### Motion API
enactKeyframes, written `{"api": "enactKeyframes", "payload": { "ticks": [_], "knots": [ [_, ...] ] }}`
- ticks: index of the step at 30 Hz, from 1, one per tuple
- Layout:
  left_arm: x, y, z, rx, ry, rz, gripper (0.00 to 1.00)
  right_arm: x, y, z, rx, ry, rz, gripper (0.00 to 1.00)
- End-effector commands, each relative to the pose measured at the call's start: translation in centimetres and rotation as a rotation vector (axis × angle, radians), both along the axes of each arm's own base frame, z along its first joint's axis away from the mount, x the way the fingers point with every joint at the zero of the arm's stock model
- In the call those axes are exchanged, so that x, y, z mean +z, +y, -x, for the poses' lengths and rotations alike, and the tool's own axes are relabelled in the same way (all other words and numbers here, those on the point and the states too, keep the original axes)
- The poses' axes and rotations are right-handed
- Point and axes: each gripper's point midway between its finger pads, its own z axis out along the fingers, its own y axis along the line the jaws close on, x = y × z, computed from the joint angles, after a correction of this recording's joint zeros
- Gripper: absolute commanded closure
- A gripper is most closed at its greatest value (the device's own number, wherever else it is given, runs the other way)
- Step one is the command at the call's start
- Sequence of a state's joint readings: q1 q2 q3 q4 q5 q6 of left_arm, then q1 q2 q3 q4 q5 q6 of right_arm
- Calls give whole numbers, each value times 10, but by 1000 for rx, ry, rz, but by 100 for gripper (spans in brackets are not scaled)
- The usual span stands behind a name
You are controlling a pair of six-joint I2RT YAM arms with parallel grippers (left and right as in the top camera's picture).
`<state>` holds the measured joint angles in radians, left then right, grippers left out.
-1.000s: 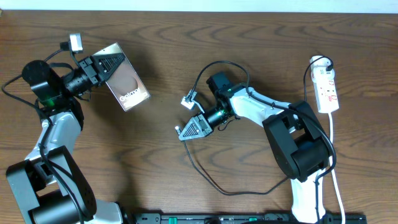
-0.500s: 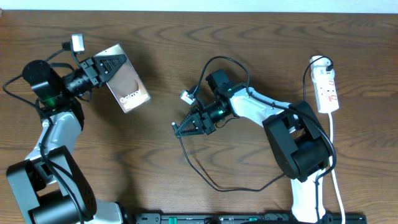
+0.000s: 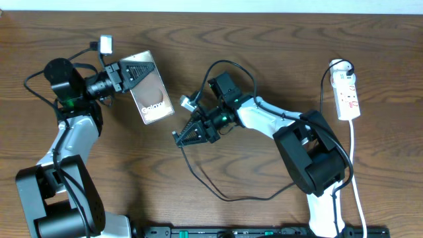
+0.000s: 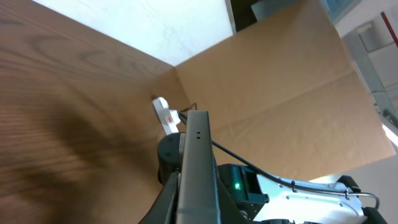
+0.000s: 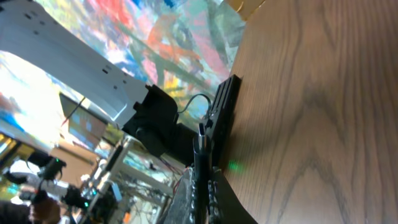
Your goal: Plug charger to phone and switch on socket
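The bronze-brown phone [image 3: 153,98], lettered "Galaxy", is held off the table, with my left gripper [image 3: 139,68] shut on its upper end. In the left wrist view the phone [image 4: 198,168] shows edge-on between the fingers. My right gripper [image 3: 182,135] is shut on the charger's black plug end [image 5: 200,163], just below and to the right of the phone's lower corner with a small gap. The charger's thin cable [image 3: 231,199] loops across the table behind it. My left arm's black base [image 5: 222,112] appears straight ahead in the right wrist view. At the far right lies the white socket [image 3: 347,92].
The socket's white cord [image 3: 357,165] runs down the right edge of the table. A black bar [image 3: 264,233] lines the front edge. The socket [image 4: 166,116] also shows far off in the left wrist view, before a cardboard wall [image 4: 280,93].
My left arm has carried the phone to the right, toward the middle. My right gripper has moved left with the charger's plug, closing most of the gap to the phone.
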<state>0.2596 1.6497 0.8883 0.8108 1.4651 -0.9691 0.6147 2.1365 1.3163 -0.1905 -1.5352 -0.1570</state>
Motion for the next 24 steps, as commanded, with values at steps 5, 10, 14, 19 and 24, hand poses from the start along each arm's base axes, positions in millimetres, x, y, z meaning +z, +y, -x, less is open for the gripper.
{"api": "enactKeyframes", "payload": {
  "ticks": [5,10,14,19,24],
  "knots": [
    [1,-3,5,-29,7,5,93,15,8,-4,21,53,7,99],
    [1,-3,6,-32,8,5,93,24,12,-11,21,20,-16,99],
    [1,-2,4,-18,19,10,92,29,14,-14,21,0,-31,99],
    [0,0,-1,9,29,13,93,33,17,-14,24,-18,-44,99],
    [-1,2,-5,38,32,13,93,35,17,-15,24,-29,-52,99]
  ]
}}
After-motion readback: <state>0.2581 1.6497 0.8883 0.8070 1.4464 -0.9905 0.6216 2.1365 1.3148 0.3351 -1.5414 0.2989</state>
